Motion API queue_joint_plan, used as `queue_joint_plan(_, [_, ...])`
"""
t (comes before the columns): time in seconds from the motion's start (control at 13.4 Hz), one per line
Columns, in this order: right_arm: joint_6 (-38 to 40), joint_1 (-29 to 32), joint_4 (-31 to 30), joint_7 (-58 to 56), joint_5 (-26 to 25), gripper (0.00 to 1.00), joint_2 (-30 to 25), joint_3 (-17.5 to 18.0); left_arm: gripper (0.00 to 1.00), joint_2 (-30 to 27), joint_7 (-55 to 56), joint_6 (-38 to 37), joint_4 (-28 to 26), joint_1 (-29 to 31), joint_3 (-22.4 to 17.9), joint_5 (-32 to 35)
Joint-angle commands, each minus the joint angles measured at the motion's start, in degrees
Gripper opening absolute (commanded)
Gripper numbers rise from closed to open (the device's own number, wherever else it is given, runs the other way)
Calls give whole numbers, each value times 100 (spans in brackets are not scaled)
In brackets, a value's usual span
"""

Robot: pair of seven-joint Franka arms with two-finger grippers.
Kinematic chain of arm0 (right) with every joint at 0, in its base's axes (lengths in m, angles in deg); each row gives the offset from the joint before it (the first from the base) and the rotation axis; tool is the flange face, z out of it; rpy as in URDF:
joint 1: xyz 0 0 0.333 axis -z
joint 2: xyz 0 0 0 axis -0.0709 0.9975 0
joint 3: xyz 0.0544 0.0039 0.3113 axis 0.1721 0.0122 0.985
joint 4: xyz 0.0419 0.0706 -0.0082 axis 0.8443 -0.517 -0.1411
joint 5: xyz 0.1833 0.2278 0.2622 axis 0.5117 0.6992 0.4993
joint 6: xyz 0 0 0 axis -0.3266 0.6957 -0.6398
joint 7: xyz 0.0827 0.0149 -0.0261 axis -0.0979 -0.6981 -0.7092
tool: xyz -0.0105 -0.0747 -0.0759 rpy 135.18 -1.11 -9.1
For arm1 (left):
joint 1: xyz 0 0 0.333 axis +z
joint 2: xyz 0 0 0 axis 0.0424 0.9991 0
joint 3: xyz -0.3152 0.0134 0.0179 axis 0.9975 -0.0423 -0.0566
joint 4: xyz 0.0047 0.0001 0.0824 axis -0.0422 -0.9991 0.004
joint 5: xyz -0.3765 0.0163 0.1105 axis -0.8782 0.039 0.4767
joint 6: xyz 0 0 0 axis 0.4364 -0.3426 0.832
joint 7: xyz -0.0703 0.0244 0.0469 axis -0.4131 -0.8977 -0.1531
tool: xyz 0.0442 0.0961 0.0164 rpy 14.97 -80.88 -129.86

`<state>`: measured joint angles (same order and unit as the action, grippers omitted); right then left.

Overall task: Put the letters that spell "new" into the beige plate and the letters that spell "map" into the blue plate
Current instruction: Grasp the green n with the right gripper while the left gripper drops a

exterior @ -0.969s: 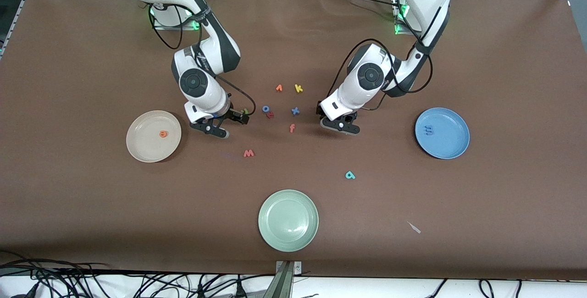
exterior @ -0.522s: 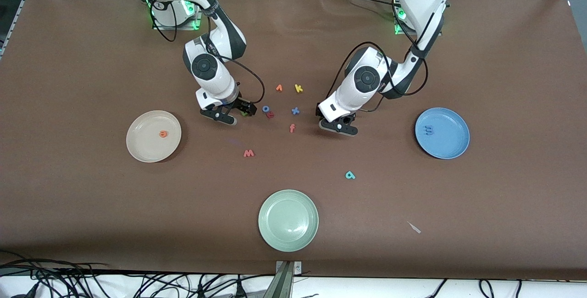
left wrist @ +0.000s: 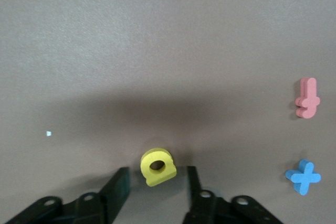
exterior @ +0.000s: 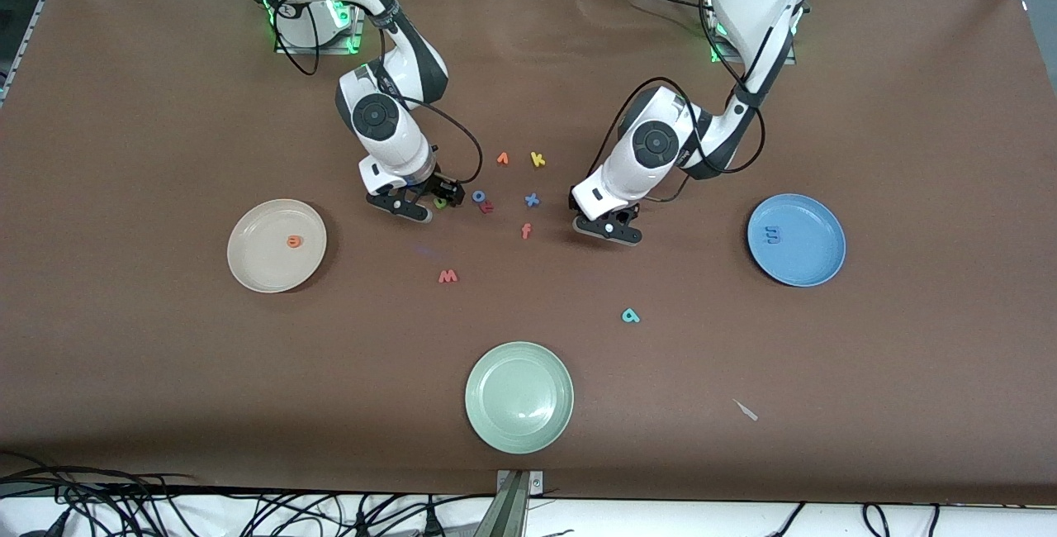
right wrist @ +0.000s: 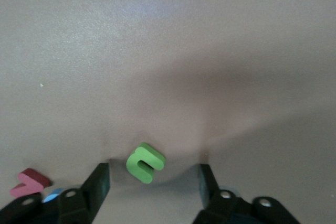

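Both arms are set over a letter on the table. The right gripper (right wrist: 152,174) has its fingers spread, with the green n (right wrist: 145,162) lying between them, closer to one finger, its long axis slanted across the gap. The left gripper (left wrist: 156,182) likewise straddles the yellow p (left wrist: 157,166) with fingers apart, not yet touching it as far as I can tell. The beige plate (exterior: 256,273) lies toward the right arm's end, the blue plate (exterior: 813,268) toward the left arm's.

Probably a robotics lab: aluminium-framed table (exterior: 124,107), loose cables (exterior: 248,512).
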<state>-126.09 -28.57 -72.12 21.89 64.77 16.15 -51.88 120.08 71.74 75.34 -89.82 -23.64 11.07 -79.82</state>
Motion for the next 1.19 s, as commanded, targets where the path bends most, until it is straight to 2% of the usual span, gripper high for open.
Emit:
queue_joint_plan(0.0, [-124,-41,13,48,64,73,-7,-8,40,122,2,33,123,-109,-144,145])
queue_joint_plan(0.22, [-194,-41,39,39,55,65,81,-8,34,122,2,33,123,-100,-152,154])
queue_joint_plan(0.3, [-256,-41,30,47,55,65,116,-8,29,104,-7,33,114,-100,-144,154])
queue_joint_plan(0.52, [-379,-50,30,56,64,56,195,-8,28,-290,-33,-133,36,127,-258,171])
queue_joint_plan(0.67, [-371,-50,30,65,64,50,195,-8,28,-798,-155,-824,-35,680,-232,355])
queue_joint_plan(0.82, [-371,-50,30,65,72,42,195,1,28,-1378,-1021,-1380,-384,1548,-153,540])
queue_joint_plan(0.97, [-371,-50,30,65,72,37,195,1,28,-1915,-2373,-1391,-1017,2348,-161,532])
queue_joint_plan(1.12, [-362,-50,30,74,72,31,195,1,28,-2093,-3255,-1391,-1344,2948,-170,540])
